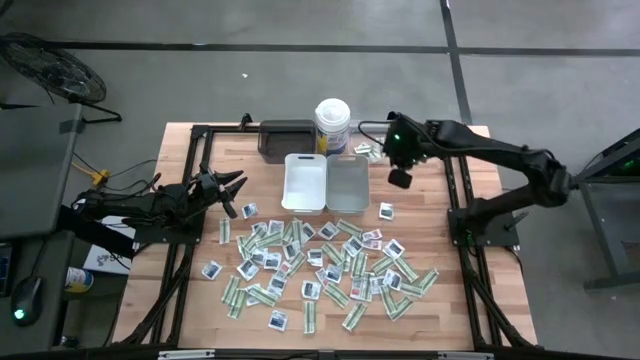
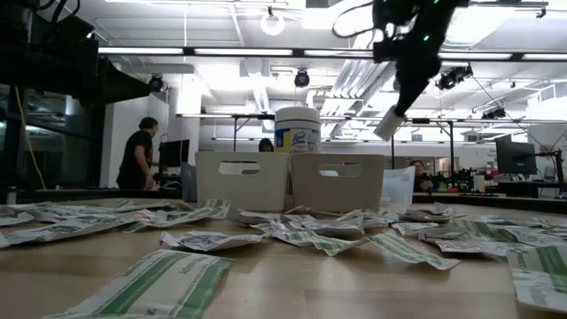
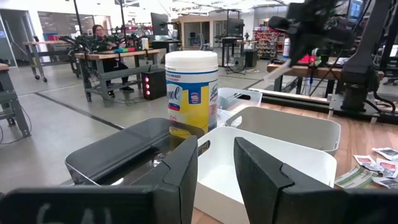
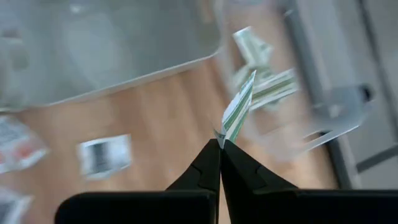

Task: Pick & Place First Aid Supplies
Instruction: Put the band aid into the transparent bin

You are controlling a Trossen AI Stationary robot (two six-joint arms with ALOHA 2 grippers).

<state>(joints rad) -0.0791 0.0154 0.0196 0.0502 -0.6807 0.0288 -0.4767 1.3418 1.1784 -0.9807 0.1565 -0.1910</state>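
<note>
Many first aid supplies, white sachets and green-and-white strips, lie flat on the wooden table's near half. My right gripper is shut on one green-and-white strip. It hangs in the air just right of the grey tray, and in the low view it shows high up with the strip below it. My left gripper waits at the table's left edge, level, open with nothing between its fingers. My right gripper pinches the strip by one end between its two fingertips. The fingers slant down from above. The strip sticks out past the fingertips along their line, tilted and lifted clear of the table.
A white tray and the grey tray stand side by side at the table's middle. Behind them are a dark tray and a tall white canister. A clear tray holds a few strips behind the grey tray. People stand in the room beyond.
</note>
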